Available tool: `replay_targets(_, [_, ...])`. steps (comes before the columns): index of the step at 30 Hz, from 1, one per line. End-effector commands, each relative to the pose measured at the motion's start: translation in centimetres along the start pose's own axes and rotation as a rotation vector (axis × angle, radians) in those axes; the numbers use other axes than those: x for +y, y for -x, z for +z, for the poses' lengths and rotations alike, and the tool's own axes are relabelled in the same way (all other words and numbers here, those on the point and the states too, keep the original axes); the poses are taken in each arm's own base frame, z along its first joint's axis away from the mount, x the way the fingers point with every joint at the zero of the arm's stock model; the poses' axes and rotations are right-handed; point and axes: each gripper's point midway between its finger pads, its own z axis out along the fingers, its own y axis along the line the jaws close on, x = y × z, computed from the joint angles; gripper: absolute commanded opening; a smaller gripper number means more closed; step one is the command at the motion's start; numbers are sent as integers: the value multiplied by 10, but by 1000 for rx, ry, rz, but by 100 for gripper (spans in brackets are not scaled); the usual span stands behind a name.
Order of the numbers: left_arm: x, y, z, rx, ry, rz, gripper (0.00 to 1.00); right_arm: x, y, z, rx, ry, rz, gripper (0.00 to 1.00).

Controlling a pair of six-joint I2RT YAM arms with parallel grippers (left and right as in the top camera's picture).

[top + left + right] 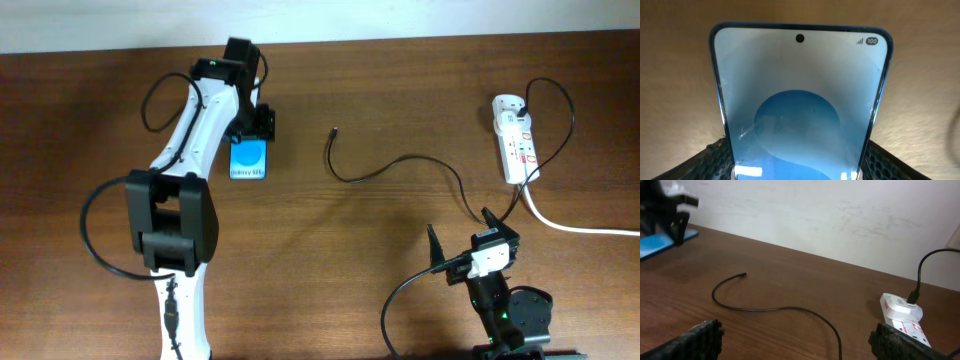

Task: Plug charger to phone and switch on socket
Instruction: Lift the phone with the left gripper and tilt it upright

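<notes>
The left arm reaches far across the table (400, 80), its gripper (255, 124) clamping the phone (249, 160) by its sides; the right arm sits folded back, its gripper (465, 242) spread wide.

We hold the phone (249, 160) between our left claw's (250, 138) pads, lying flat with its lit blue screen face up and its long edges against them. The charger (410, 158), a thin black cable, snakes loose ahead of our open right claw (462, 235). Its small plug tip lies free, well apart from the phone. The socket (515, 140), a white strip with red-marked switches, lies ahead-right of that claw, with the cable's other end plugged into its far end.
</notes>
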Motion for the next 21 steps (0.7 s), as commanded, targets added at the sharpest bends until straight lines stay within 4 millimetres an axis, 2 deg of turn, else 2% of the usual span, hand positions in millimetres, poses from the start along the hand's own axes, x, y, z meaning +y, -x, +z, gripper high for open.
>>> replay_targets(1, [-7, 33, -47, -135, -26, -2, 70, -1, -3, 0, 4, -4, -1, 98])
replay_targets(2, [-11, 40, -61, -166, -33, 3, 70, -1, -3, 0, 4, -4, -1, 98])
replay_targets(4, [-18, 44, -72, -191, -41, 14, 71, -1, -3, 0, 4, -4, -1, 98])
replay_targets(8, [-36, 45, -75, -210, -53, 46, 71, -1, -3, 0, 4, -4, -1, 98])
replay_targets(21, [-36, 45, -75, -209, -53, 46, 70, -1, -3, 0, 4, -4, -1, 99])
